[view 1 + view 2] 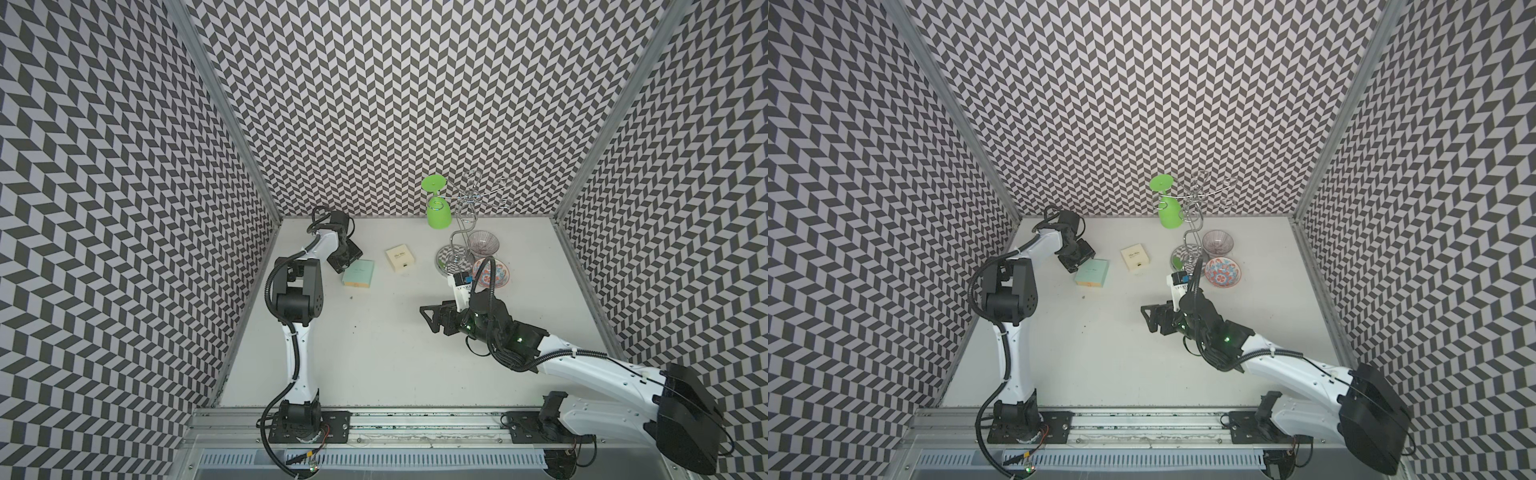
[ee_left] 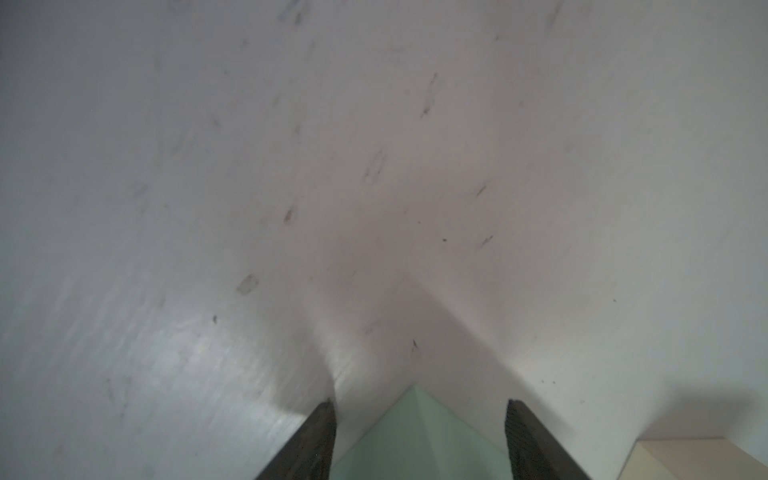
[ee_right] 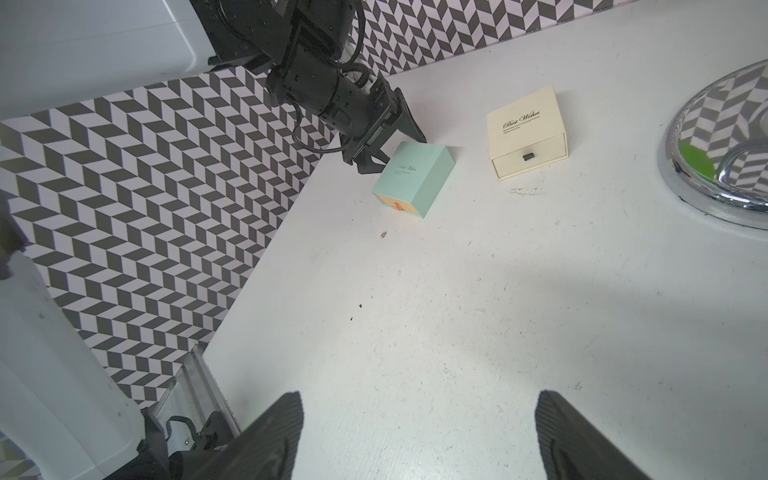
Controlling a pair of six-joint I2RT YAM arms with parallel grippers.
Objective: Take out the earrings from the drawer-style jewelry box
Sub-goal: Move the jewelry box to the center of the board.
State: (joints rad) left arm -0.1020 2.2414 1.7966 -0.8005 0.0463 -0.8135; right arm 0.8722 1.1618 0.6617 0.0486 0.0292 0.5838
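A mint-green drawer-style jewelry box (image 1: 358, 273) (image 1: 1092, 272) (image 3: 411, 178) lies at the back left of the table, its orange drawer front with a small tab shut. My left gripper (image 1: 343, 261) (image 3: 392, 151) is low at its far corner. In the left wrist view that gripper (image 2: 420, 403) is open, with the box's corner (image 2: 415, 440) between the jaws. A cream drawer box (image 1: 400, 258) (image 3: 525, 129) with a black pull sits to the right, also shut. My right gripper (image 1: 429, 318) (image 3: 419, 399) hovers open and empty over mid-table. The earrings are hidden.
A chrome rack (image 1: 461, 232) holding an upturned green cup (image 1: 437, 212) stands at the back right, with a glass bowl (image 1: 482, 242) and a patterned bowl (image 1: 494, 274) beside it. A tiny speck (image 3: 383, 235) lies on the table in front of the mint box. Patterned walls enclose three sides.
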